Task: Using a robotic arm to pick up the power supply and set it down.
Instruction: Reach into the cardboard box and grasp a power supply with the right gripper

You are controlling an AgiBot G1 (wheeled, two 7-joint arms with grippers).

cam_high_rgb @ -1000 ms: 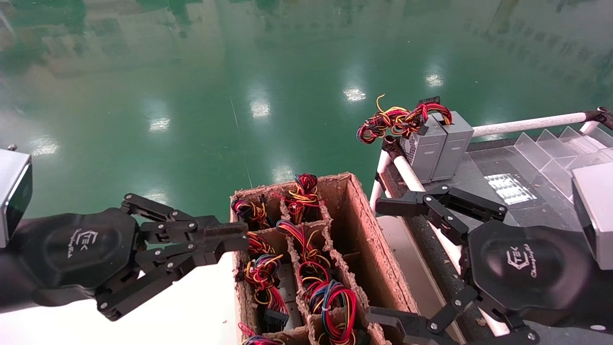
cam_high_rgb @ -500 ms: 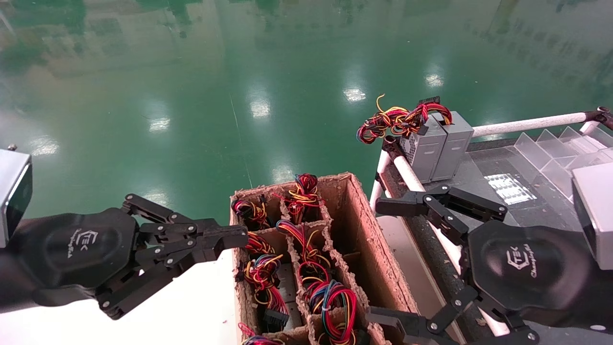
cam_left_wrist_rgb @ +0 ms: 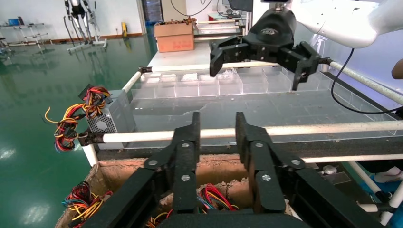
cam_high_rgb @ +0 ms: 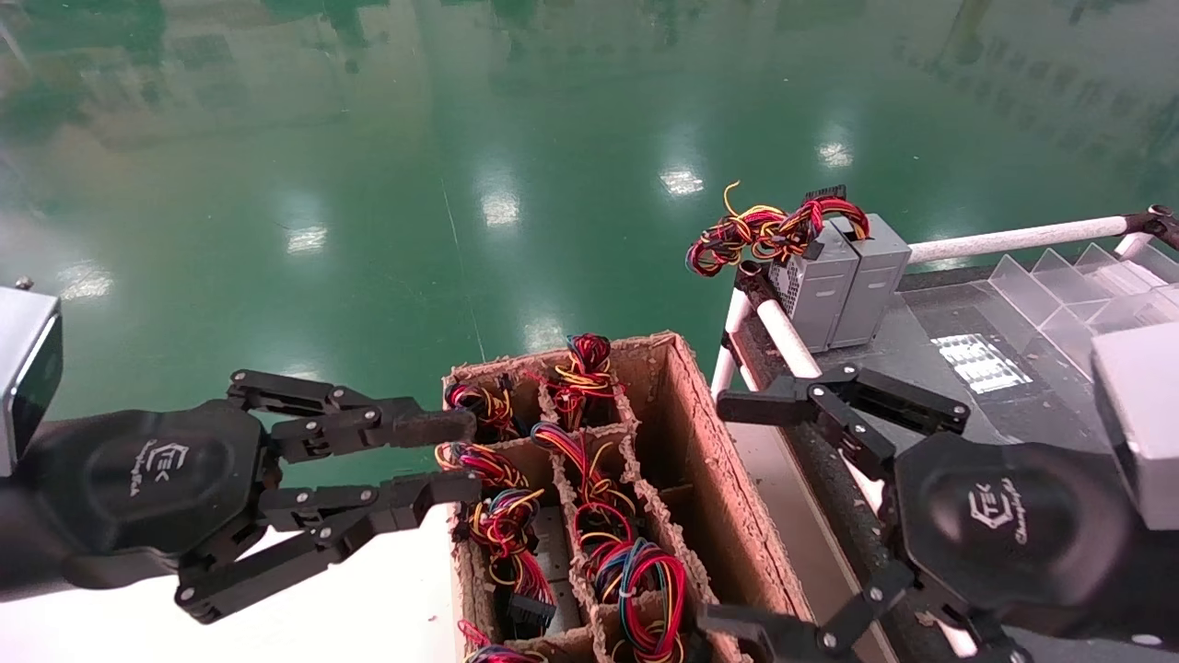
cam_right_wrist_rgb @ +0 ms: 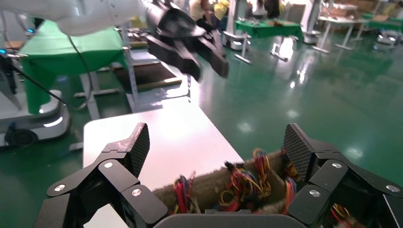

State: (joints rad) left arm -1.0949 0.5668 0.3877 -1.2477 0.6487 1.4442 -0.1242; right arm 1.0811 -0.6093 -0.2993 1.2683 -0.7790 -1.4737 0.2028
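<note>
A brown cardboard box (cam_high_rgb: 709, 479) with dividers holds several power supplies; mostly their upright looped wire bundles show, such as one (cam_high_rgb: 497, 529) by the left wall and one (cam_high_rgb: 640, 575) in the middle. My left gripper (cam_high_rgb: 465, 456) hovers at the box's left wall, slightly open, nothing between its fingers. In the left wrist view the left gripper (cam_left_wrist_rgb: 217, 118) points over the box (cam_left_wrist_rgb: 214, 166). My right gripper (cam_high_rgb: 714, 511) stands wide open at the box's right wall, empty. The right wrist view shows the right gripper (cam_right_wrist_rgb: 217, 142) above blurred bundles (cam_right_wrist_rgb: 244, 183).
Two grey boxes (cam_high_rgb: 834, 276) with a sprawling red-yellow tangle (cam_high_rgb: 764, 230) stand on the dark table's far corner, by a white pipe rail (cam_high_rgb: 1013, 238). Clear dividers (cam_high_rgb: 1078, 285) lie further right. A white table (cam_high_rgb: 368, 599) is left of the box. Green floor lies beyond.
My left gripper's fingers spread from nearly shut to slightly open beside the box. The right gripper shifted slightly down and toward the box.
</note>
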